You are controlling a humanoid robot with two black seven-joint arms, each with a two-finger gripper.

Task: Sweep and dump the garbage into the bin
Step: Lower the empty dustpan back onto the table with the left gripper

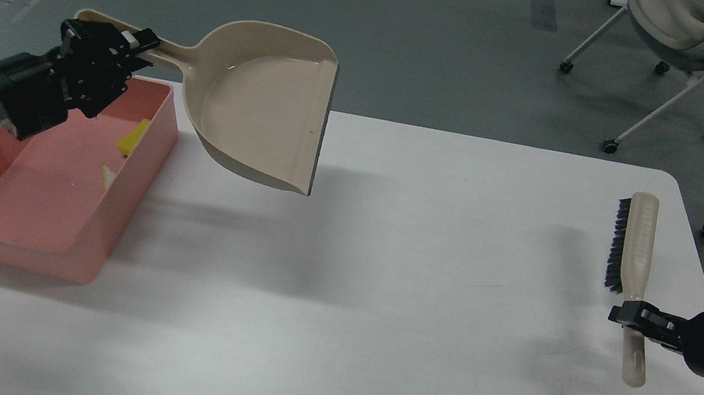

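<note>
The pink bin [64, 253] stands at the table's left end. Inside it, against its right wall, lie the yellow sponge [133, 137] and the white bread slice [108, 175]. My left gripper [127, 45] is shut on the handle of the beige dustpan [267, 105], which hangs empty above the table just right of the bin, its mouth facing right. My right gripper [633, 319] is shut on the handle of the beige brush [637, 238] with black bristles, near the table's right edge.
The white table [375, 316] has its far edge just behind the dustpan and a rounded corner at the back right. Office chairs [686, 39] stand on the grey floor beyond the table.
</note>
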